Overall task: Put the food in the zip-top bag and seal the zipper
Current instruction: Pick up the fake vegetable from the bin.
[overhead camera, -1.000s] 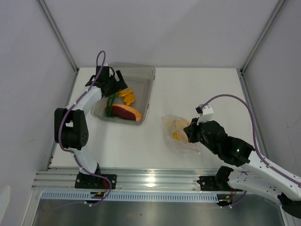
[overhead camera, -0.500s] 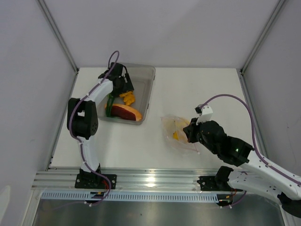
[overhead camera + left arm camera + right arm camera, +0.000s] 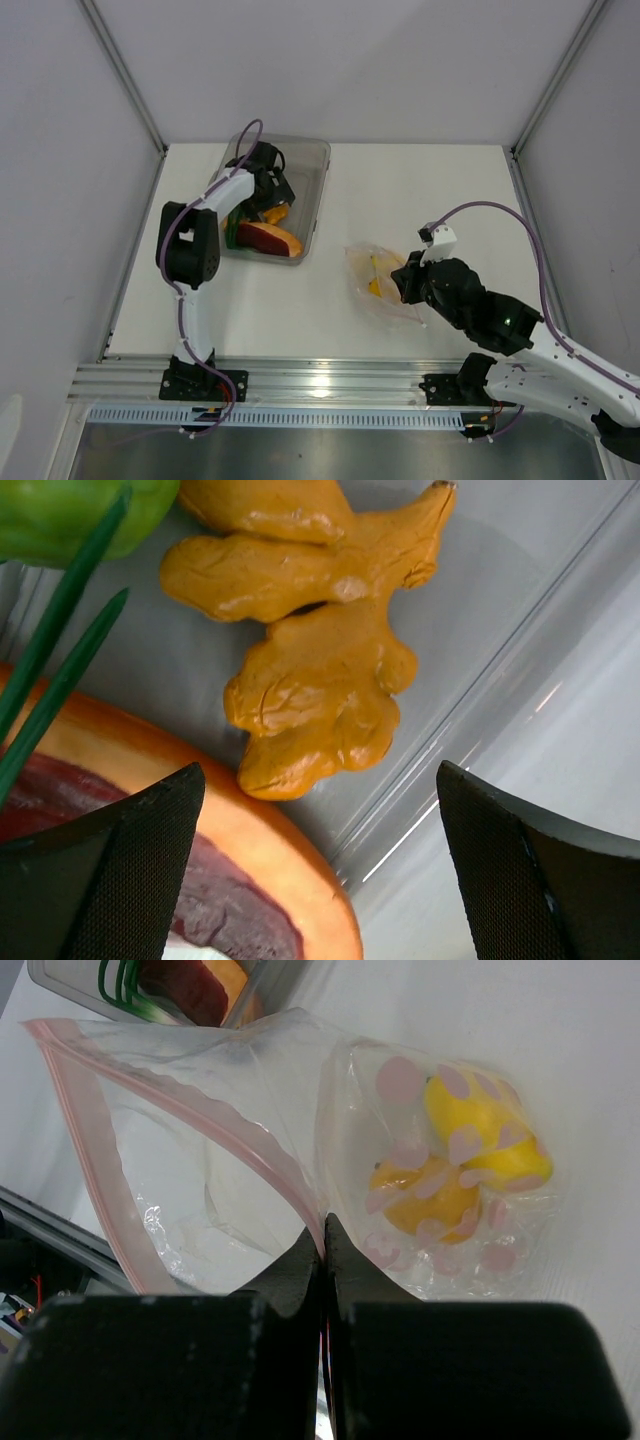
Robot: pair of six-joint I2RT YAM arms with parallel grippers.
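My left gripper [image 3: 320, 865] hangs spread wide and empty inside the clear bin [image 3: 312, 152], directly above the orange cluster [image 3: 310, 680]. The dark-red slice [image 3: 225, 915] and green stalk [image 3: 55, 660] lie alongside it. Across the table [image 3: 430, 190], my right gripper [image 3: 322, 1245] is clamped on the zip-top bag [image 3: 200, 1190] at its pink zipper [image 3: 85, 1130]. A lemon [image 3: 490, 1130] and an orange fruit [image 3: 425, 1200] lie inside the bag.

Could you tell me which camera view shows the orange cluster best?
The left wrist view: the orange cluster fills the frame, sharp, just ahead of the open left claw. The top external view shows only a small orange patch by that claw; the right wrist view misses it.
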